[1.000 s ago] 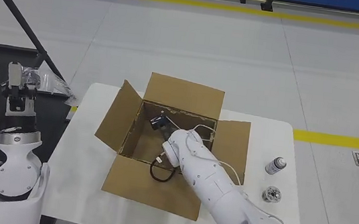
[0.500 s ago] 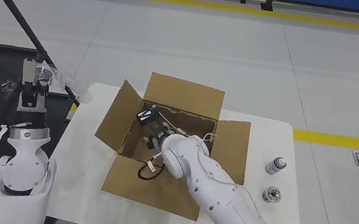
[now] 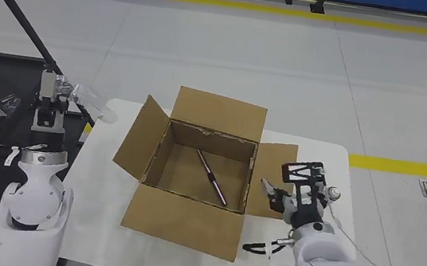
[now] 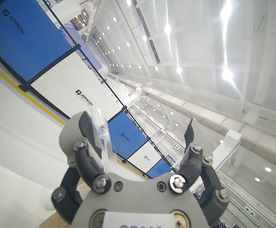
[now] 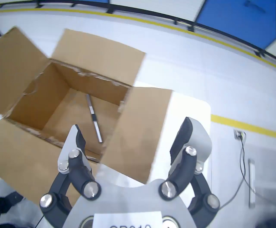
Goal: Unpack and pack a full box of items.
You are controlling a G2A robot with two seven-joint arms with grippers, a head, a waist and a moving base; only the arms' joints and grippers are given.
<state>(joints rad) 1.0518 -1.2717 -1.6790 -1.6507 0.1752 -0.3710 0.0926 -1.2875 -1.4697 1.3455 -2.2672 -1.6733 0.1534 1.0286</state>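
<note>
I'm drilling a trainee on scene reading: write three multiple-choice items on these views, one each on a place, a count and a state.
1. Where is the rod? A on the table; B inside the cardboard box; C in a gripper.
2. How many items lie in the box? A one; B three; C five.
3. The right gripper is: A shut on the rod; B open; C shut, empty.
Key: B, it lies on the box floor; A, the rod alone; B, it is spread wide.

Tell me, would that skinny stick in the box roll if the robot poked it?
Probably: the stick looks round and straight, lying flat on the box floor. It seems stiff, not bendy. Being thin, it's likely light.
</note>
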